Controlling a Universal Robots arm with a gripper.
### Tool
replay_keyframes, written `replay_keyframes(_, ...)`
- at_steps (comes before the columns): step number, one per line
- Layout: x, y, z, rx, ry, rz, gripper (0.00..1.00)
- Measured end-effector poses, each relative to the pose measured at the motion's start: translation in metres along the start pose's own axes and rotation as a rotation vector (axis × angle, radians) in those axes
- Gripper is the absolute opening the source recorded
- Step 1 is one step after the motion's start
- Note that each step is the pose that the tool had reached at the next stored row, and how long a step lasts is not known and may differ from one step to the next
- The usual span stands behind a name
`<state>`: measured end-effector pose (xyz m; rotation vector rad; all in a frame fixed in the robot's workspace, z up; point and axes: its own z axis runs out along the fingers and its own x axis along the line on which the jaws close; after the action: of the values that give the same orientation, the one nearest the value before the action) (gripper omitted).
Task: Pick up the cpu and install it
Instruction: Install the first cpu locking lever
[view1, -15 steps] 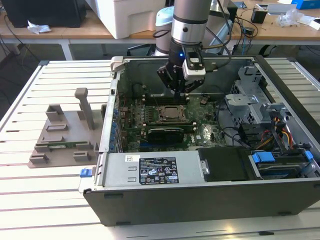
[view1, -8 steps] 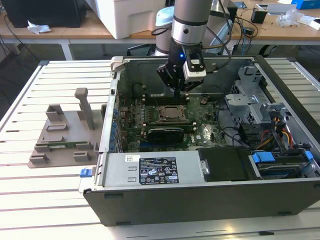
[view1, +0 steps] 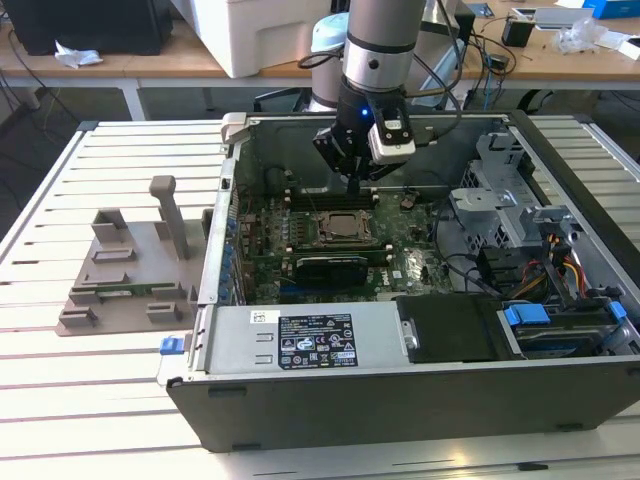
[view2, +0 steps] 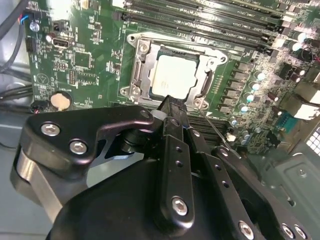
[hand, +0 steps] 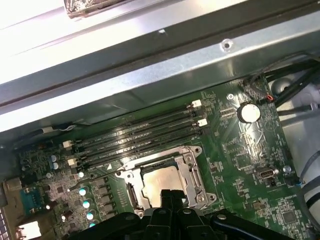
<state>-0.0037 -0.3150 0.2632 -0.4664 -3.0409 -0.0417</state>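
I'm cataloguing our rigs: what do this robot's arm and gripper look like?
The silver-grey cylindrical arm ends in a black wrist joint with a blue light and a small white box clipped to its side. The matte black metal gripper has angular linkage plates fastened with silver screws and bolts.

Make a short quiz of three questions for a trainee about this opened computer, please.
1. True or false: the cpu lies inside the socket on the motherboard.
2. Where is the gripper? A: above the motherboard, inside the open case. B: outside the case, over the table. C: resting on the drive bays.
3. Fill in: in the exterior view, the grey rack stands outside the case, on the view's ____.
Key: 1 true; 2 A; 3 left.
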Motion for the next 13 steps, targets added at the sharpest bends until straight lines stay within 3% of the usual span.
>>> replay_keyframes(3, 0.0000, 0.0000, 0.0000, -0.0155, 0.0056, -0.018, 0.11)
replay_keyframes(7, 0.0000, 0.0000, 0.0000, -0.0175, 0.0074, -0.043, 0.11)
replay_keyframes(10, 0.0000, 0.0000, 0.0000, -0.0076, 0.0075, -0.102, 0.11)
replay_keyframes(11, 0.0000, 0.0000, 0.0000, 0.0022, 0.0066, -0.142, 0.11)
replay_keyframes(13, 0.0000, 0.0000, 0.0000, 0.0106, 0.0058, -0.175, 0.11)
